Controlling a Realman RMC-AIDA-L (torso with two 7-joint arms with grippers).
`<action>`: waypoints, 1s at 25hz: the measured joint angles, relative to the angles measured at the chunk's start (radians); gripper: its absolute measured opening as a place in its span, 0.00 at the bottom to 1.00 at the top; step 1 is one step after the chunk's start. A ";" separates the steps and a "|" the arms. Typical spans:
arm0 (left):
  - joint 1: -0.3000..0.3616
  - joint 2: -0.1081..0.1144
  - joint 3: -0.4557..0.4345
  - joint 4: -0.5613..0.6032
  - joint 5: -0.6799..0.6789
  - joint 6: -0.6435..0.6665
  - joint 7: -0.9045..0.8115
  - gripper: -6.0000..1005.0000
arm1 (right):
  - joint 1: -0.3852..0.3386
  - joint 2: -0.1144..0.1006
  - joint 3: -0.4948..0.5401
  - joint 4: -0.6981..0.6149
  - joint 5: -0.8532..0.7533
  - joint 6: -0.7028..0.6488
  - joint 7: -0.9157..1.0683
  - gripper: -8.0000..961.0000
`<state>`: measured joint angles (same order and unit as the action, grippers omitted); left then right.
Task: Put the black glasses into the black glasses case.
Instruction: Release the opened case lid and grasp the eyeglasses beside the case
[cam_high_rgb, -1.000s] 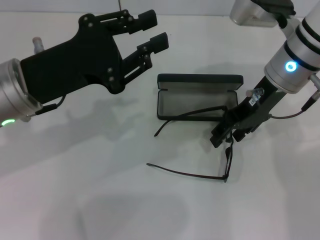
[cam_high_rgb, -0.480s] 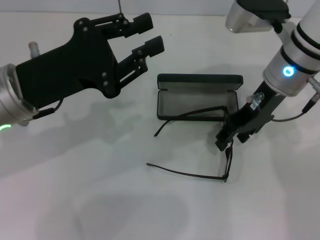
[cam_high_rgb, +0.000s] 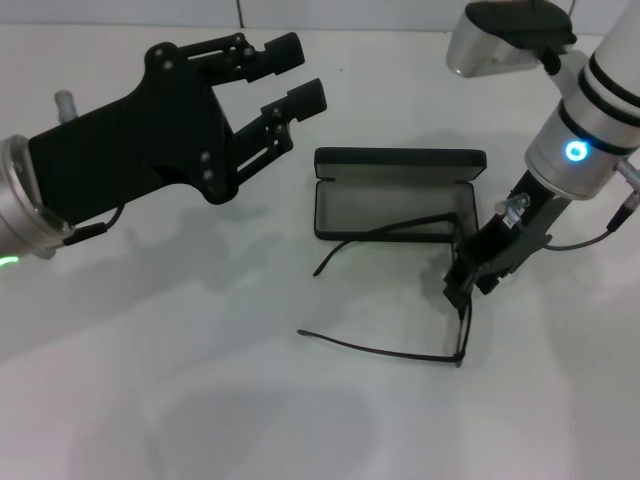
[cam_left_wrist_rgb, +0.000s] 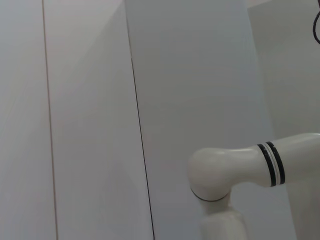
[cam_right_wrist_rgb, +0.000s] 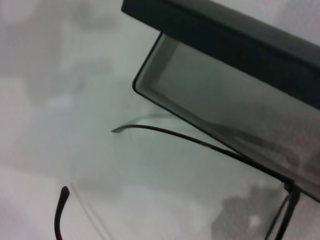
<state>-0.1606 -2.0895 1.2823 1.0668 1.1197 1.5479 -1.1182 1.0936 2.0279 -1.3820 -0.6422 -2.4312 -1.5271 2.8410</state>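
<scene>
The black glasses case (cam_high_rgb: 398, 159) lies open on the white table, grey lining up; it also shows in the right wrist view (cam_right_wrist_rgb: 225, 45). The black glasses (cam_high_rgb: 400, 351) stand unfolded in front of its right end. One temple arm (cam_right_wrist_rgb: 175, 134) crosses the case's front edge, the other stretches left over the table. My right gripper (cam_high_rgb: 463, 284) is closing on the glasses' front frame, just in front of the case's right corner. My left gripper (cam_high_rgb: 298, 70) is open and empty, raised to the left of the case.
The white table (cam_high_rgb: 200, 400) spreads in front and to the left of the case. The left wrist view shows only a pale panelled wall and a white arm joint (cam_left_wrist_rgb: 220, 170).
My right gripper has shifted slightly right and toward the front, and the glasses have shifted with it. My left gripper has drifted a little to the left.
</scene>
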 joint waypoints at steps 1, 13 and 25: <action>0.000 0.000 0.000 0.000 0.000 0.000 0.000 0.29 | 0.000 0.000 -0.012 -0.002 0.001 0.000 0.000 0.47; 0.001 0.000 0.000 -0.004 -0.014 0.002 -0.004 0.28 | -0.053 0.000 -0.207 -0.153 0.017 -0.020 0.000 0.35; -0.015 0.000 0.006 -0.008 -0.030 0.012 -0.008 0.27 | -0.148 0.000 -0.278 -0.310 -0.100 -0.024 -0.002 0.23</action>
<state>-0.1761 -2.0892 1.2882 1.0584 1.0900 1.5601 -1.1258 0.9453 2.0278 -1.6599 -0.9527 -2.5313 -1.5514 2.8386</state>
